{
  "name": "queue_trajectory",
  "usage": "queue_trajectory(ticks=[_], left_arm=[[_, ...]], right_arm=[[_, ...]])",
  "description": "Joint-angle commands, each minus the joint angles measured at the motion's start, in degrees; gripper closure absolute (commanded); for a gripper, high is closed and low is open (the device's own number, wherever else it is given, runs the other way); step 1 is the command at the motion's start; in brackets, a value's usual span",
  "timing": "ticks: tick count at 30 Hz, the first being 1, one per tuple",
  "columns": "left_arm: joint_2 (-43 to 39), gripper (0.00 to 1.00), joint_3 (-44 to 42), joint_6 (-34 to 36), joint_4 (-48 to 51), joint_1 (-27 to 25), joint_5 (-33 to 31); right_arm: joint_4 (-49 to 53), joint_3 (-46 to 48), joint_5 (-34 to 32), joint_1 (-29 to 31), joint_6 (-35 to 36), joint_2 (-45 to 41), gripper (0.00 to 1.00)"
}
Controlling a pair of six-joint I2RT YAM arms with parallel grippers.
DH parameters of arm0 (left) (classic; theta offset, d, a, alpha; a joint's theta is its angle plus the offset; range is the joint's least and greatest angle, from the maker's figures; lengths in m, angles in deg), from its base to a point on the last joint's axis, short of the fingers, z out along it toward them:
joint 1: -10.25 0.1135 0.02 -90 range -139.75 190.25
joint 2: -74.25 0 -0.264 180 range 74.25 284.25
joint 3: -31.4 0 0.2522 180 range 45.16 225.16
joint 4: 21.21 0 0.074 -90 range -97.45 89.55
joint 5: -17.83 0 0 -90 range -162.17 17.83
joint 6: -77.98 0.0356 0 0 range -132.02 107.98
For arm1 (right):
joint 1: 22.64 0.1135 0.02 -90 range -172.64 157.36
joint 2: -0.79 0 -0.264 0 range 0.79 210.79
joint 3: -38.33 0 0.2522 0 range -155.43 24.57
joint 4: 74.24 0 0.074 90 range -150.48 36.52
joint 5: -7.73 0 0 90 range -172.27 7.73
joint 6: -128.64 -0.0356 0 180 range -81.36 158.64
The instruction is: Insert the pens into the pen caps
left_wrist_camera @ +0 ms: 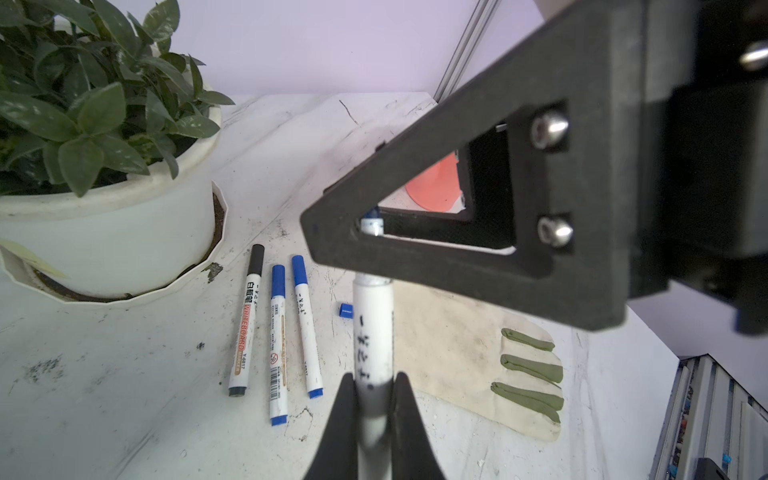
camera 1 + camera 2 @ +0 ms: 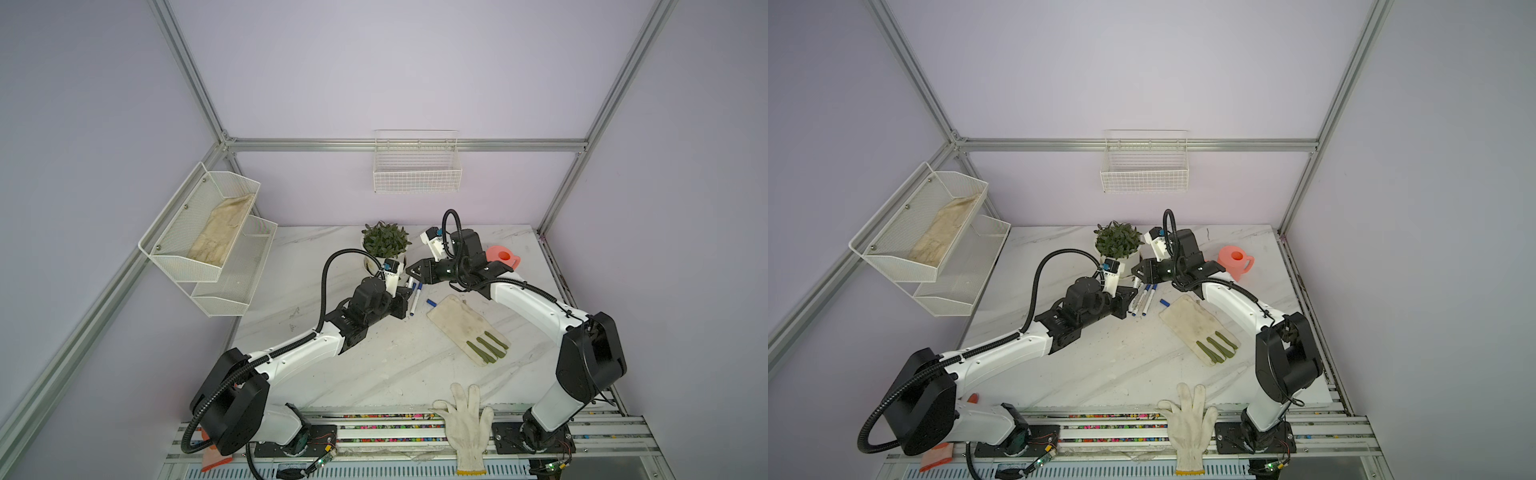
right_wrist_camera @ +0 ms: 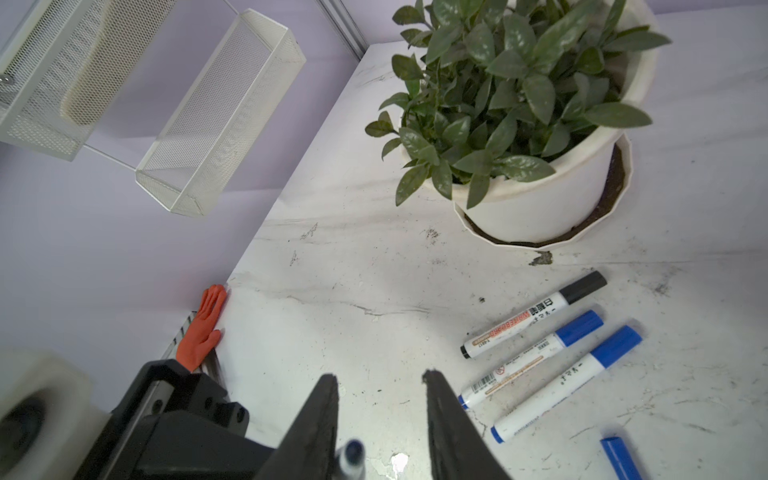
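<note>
Three white marker pens (image 1: 277,340) with caps on lie just beside the round white plant pot (image 1: 108,232). The left gripper (image 1: 372,384) pinches the last bare white pen (image 1: 372,324). Its small blue plastic cap (image 1: 345,310) lies near the pot, not on yet. The right gripper (image 3: 380,380) is partly open, holding nothing.

Right wrist view: the loose blue cap (image 3: 620,457) is running off the frame edge and blurring. The held pen (image 3: 351,455) is showing only a smeared tip beside one jaw of the right tool (image 3: 379,376); the rest is falling outside the frame.

Left wrist view: a finger (image 1: 457,124) of that tool is covering the pen's upper barrel, with the tip peeking through the finger's cutout. The rear end is running off frame between the jaws of the left tool (image 1: 372,380). The pink can (image 1: 436,183) is mostly hiding behind the same finger.

Both top views: print on the lying pens (image 2: 1142,299) is coming out too small to read.
</note>
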Motion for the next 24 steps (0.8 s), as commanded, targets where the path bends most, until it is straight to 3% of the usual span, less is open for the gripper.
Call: queue_trajectory(ticks=[1,10,11,15,18,19,23,24], left_arm=[[-0.58,1.00,1.32,1.12,-5.51,0.04,-0.20],[3.44,1.00,3.59,1.26,-7.62,0.15,-0.24],[3.79,1.00,3.92,1.31,-7.59,0.15,0.05],[4.61,1.00,4.32,1.02,-7.37,0.15,0.85],[4.78,1.00,4.07,0.52,-6.94,0.15,1.10],[4.85,0.98,4.05,0.26,-6.54,0.15,1.12],[5.27,0.67,3.90,-0.49,-4.84,0.13,0.94],[5.40,0.65,3.73,-0.50,-4.60,0.15,0.82]], right_arm=[[1.51,-0.64,3.52,0.13,1.26,0.32,0.68],[2.29,-0.19,6.59,0.19,1.51,0.67,0.67],[2.30,-0.19,6.46,0.25,1.52,0.67,0.69],[1.25,0.13,5.71,0.24,0.73,0.54,0.97],[1.25,0.32,5.32,0.04,0.65,0.17,1.00],[1.16,0.39,5.26,-0.02,0.60,0.06,1.00],[0.33,0.27,6.24,-0.55,0.38,-0.68,1.00],[0.25,0.25,6.60,-0.68,0.23,-0.81,1.00]])
